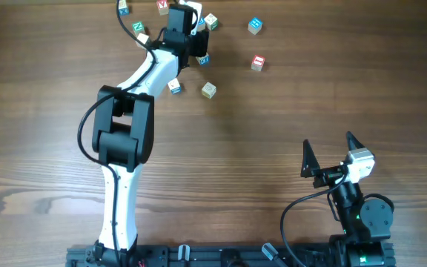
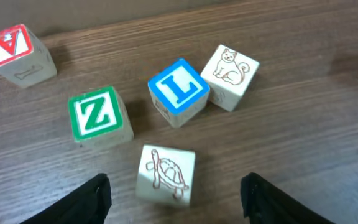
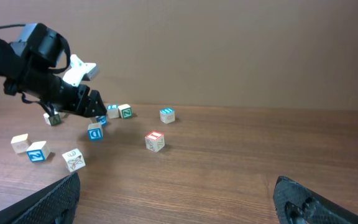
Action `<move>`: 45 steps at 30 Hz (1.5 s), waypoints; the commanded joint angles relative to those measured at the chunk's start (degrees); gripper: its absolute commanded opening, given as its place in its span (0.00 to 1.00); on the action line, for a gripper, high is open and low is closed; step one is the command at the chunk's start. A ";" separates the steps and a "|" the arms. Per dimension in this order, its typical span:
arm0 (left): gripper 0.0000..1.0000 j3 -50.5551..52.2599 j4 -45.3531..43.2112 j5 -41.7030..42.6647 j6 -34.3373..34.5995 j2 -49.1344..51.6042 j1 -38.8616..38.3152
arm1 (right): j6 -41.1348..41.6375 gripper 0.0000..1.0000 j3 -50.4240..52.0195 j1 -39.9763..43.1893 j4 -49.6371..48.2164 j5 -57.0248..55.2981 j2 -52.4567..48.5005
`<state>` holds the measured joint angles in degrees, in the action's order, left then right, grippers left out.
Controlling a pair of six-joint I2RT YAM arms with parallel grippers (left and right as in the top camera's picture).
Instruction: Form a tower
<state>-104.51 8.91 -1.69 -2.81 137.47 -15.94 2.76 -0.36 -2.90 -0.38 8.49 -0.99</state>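
Note:
No tower shows in any view; the letter cubes all lie singly on the wooden table. My left gripper reaches into the cluster at the far side and is open. In the left wrist view a pale cube with a turtle drawing sits on the table between the spread fingers of the left gripper, touching neither. Just beyond it are a blue L cube, a cat cube, a green Z cube and a red-faced cube. My right gripper stands open and empty near the front right.
Loose cubes lie to the right of the left arm: a red-faced one, a blue one and a plain tan one. Others sit at the far left. A wall rises behind the table.

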 commanded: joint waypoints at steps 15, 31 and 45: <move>0.30 -0.83 -6.64 -0.81 -1.46 5.05 0.46 | 0.39 1.00 0.07 -0.13 -0.17 -0.66 0.46; 0.18 -0.85 5.57 -0.76 3.61 -12.31 0.46 | 0.37 1.00 0.07 -0.13 -0.17 -0.63 0.46; 0.17 -0.83 57.66 2.43 23.26 -43.95 0.26 | 0.39 1.00 0.07 -0.13 -0.17 -0.63 0.46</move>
<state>-105.38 60.10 -1.37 15.51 94.61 -15.90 2.76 -0.36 -2.90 -0.36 8.49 -0.99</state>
